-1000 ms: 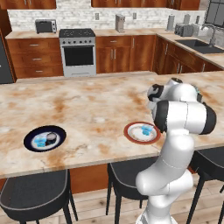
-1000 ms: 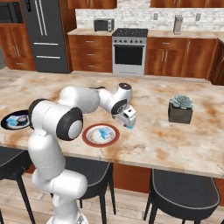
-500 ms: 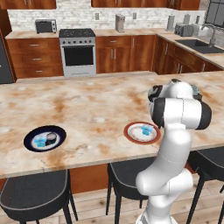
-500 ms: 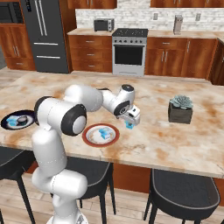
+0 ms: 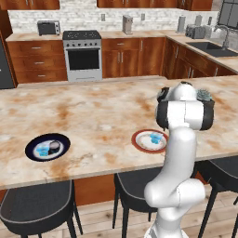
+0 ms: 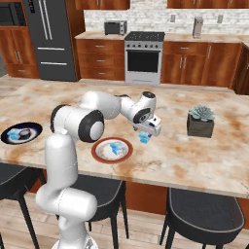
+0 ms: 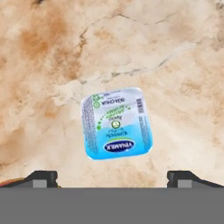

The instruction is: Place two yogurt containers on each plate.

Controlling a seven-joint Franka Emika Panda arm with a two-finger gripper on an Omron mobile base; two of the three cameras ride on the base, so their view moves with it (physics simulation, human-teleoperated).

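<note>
A light blue yogurt container (image 7: 117,123) with a printed lid sits on the marble counter, also seen as a small blue cup (image 6: 144,138) just right of the red-rimmed plate (image 6: 98,145). My gripper (image 6: 147,130) hangs open right above it, its fingertips (image 7: 43,177) set wide on either side and not touching. The red-rimmed plate (image 5: 137,140) holds one light blue yogurt container (image 5: 155,138). Far left, the black-rimmed plate (image 5: 29,148) carries a light blue container (image 5: 42,150) and a dark one (image 5: 55,146).
A potted succulent (image 6: 200,121) in a dark box stands on the counter right of the gripper. Stools stand under the counter's near edge. The stove and cabinets lie beyond the island.
The hand has crept a little to the right, away from the red-rimmed plate and over the loose cup. The jaws stay open; the plates and cups have not moved.
</note>
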